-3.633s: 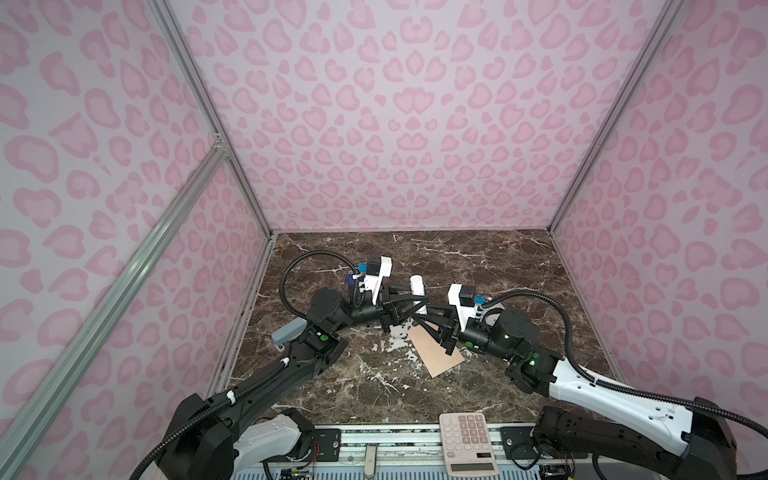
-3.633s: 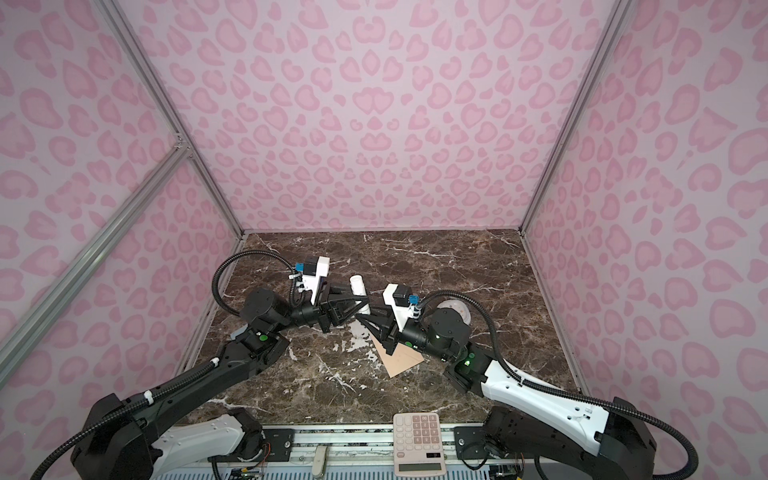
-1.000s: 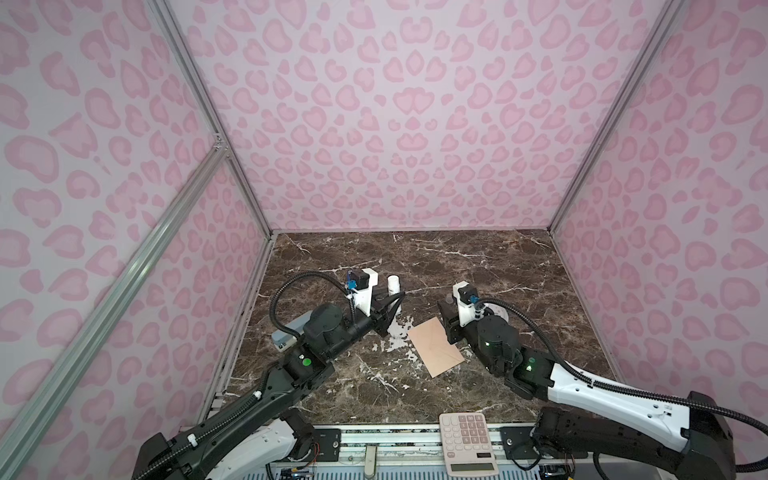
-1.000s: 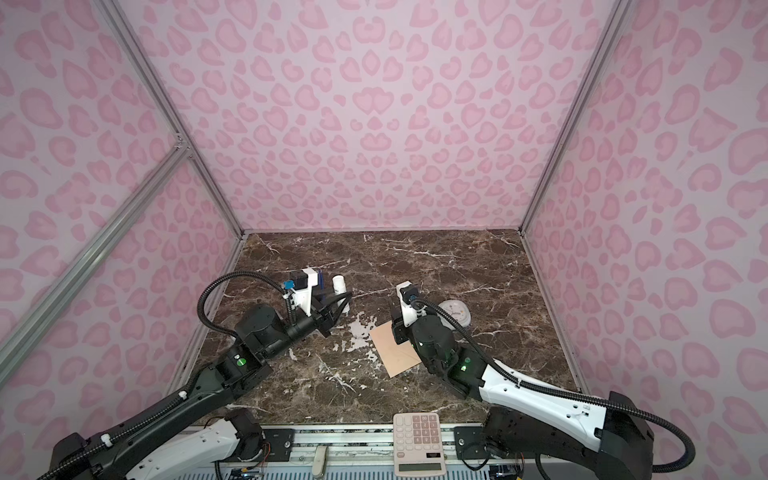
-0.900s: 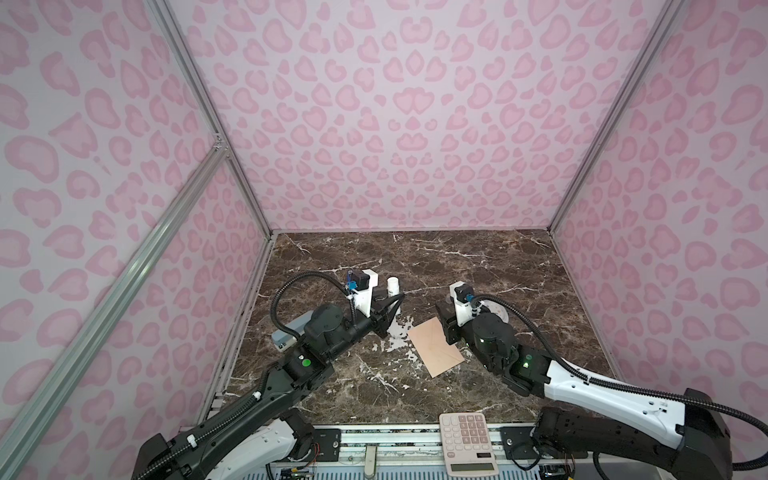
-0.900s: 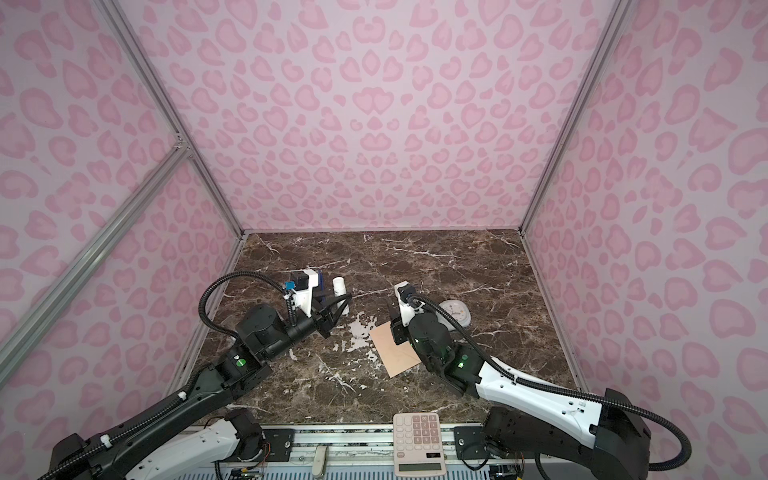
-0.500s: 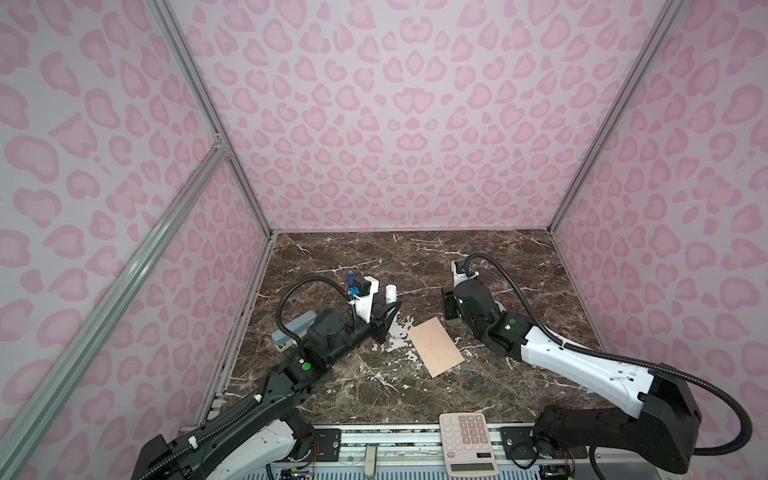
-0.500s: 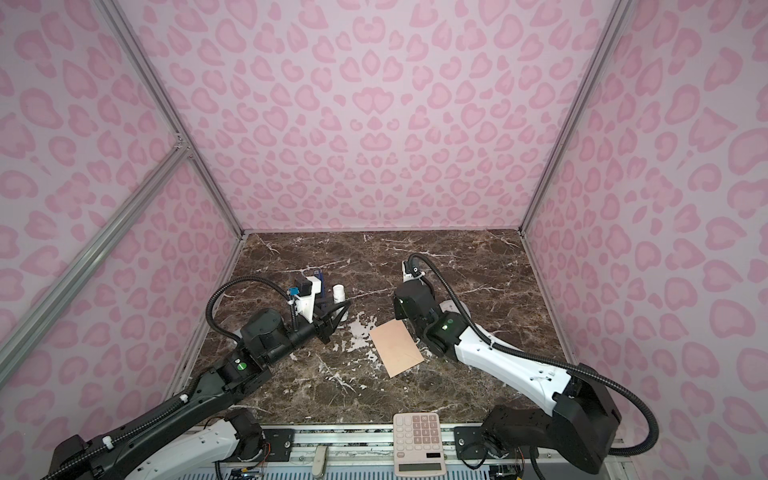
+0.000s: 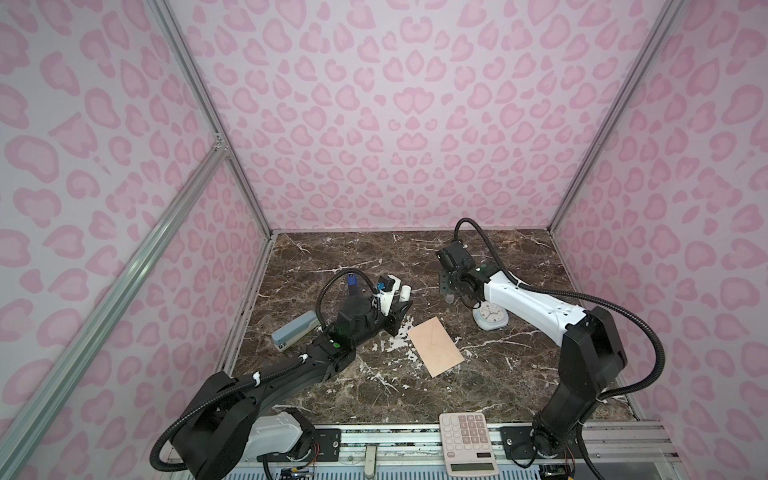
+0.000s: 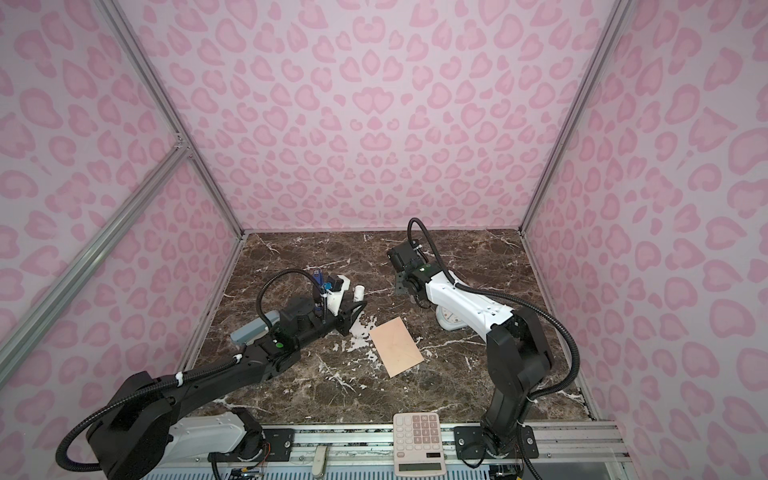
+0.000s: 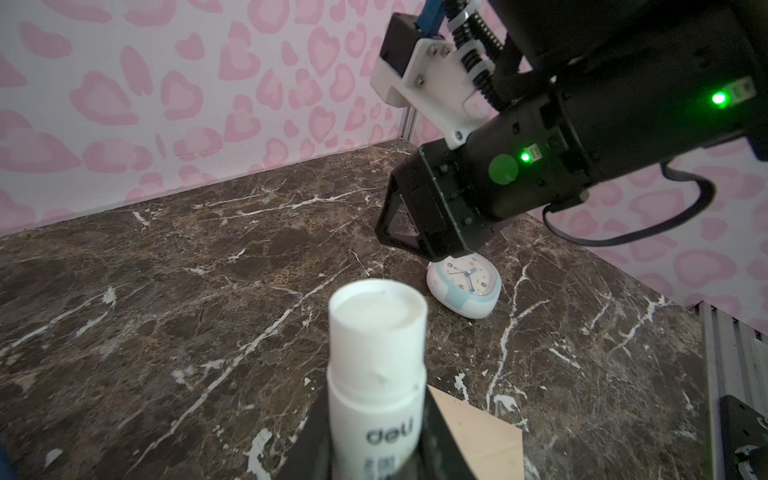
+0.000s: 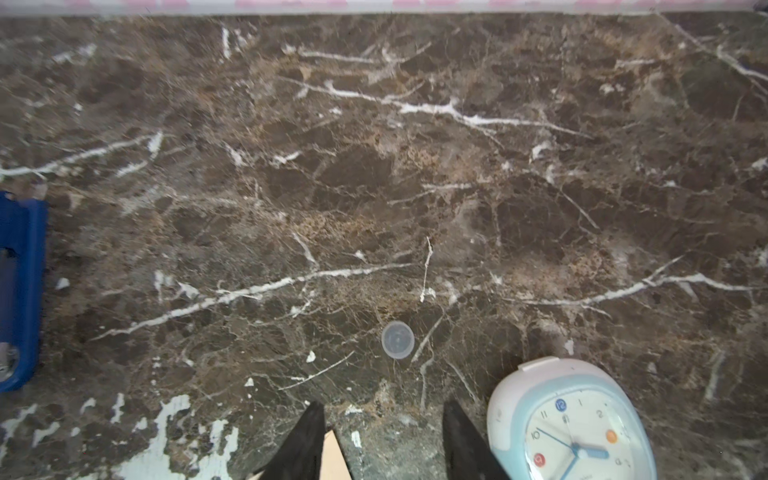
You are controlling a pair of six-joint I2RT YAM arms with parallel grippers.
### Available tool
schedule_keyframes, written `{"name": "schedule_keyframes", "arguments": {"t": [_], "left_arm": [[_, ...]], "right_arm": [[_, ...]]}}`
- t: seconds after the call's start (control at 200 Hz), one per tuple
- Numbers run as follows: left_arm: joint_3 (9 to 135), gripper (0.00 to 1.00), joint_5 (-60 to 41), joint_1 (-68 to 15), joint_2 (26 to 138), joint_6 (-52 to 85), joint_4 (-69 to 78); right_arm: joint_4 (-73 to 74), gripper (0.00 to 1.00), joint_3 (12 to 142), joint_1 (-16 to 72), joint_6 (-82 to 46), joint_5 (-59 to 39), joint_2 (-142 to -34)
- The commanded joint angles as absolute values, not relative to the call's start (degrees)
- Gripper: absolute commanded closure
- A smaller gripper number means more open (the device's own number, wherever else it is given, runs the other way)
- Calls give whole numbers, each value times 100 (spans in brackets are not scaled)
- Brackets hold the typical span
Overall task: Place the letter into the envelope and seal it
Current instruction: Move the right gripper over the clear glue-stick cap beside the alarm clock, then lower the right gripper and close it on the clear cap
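The peach envelope (image 9: 435,346) lies flat on the dark marble counter (image 9: 365,257) near its middle, flap folded down, turned at an angle to the counter's edges, with no arm touching it; it shows the same in both top views (image 10: 397,346). Just to its left, the left gripper (image 11: 374,415) has its jaws pinching a white glue stick (image 11: 376,374), which points up and away from the arm and shows its open white end in the left wrist view. A grey-blue stapler (image 9: 293,332) lies on the counter beside that arm, close to the left wall. The right gripper (image 12: 383,405) hangs over the far right part of the counter, well apart from the envelope, its jaws spread with nothing between them. Below and just ahead of them a small translucent round cap (image 12: 397,339) sits on the marble. A white and pale blue alarm clock (image 12: 573,424) lies face up just beside the right gripper, between it and the right arm's white link in a top view (image 9: 490,318). A pale pink calculator (image 9: 469,442) rests on the metal rail at the counter's near edge.
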State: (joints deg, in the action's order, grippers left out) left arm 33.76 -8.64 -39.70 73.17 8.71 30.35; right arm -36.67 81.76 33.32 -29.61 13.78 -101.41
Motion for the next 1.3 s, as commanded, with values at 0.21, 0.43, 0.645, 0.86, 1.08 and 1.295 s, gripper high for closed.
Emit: {"name": "schedule_keyframes", "arguments": {"t": [0.21,0.43,0.645,0.86,1.08,1.295], "left_arm": [[3488,94,-1044,-3964,7860,688,3779],[3619,92,-1002,-3964,8061,563,3712],[3698,93,-1010,-3964,8263,484,3744],[3680,94,-1020,-3964,8368,463,3799],[3640,94,-1002,-3955,8428,395,3812],[3570,94,-1029,-3955,8532,405,3936]], "right_arm": [[-4541,51,8903,2849,-3105,750,-10924],[-4805,51,9332,2660,-3076,438,-11413],[-5005,51,9660,2645,-3065,313,-11817],[-5230,51,9982,2639,-3103,290,-12223],[-5424,54,10220,2646,-3122,229,-12527],[-5476,55,10226,2643,-3172,303,-12601]]}}
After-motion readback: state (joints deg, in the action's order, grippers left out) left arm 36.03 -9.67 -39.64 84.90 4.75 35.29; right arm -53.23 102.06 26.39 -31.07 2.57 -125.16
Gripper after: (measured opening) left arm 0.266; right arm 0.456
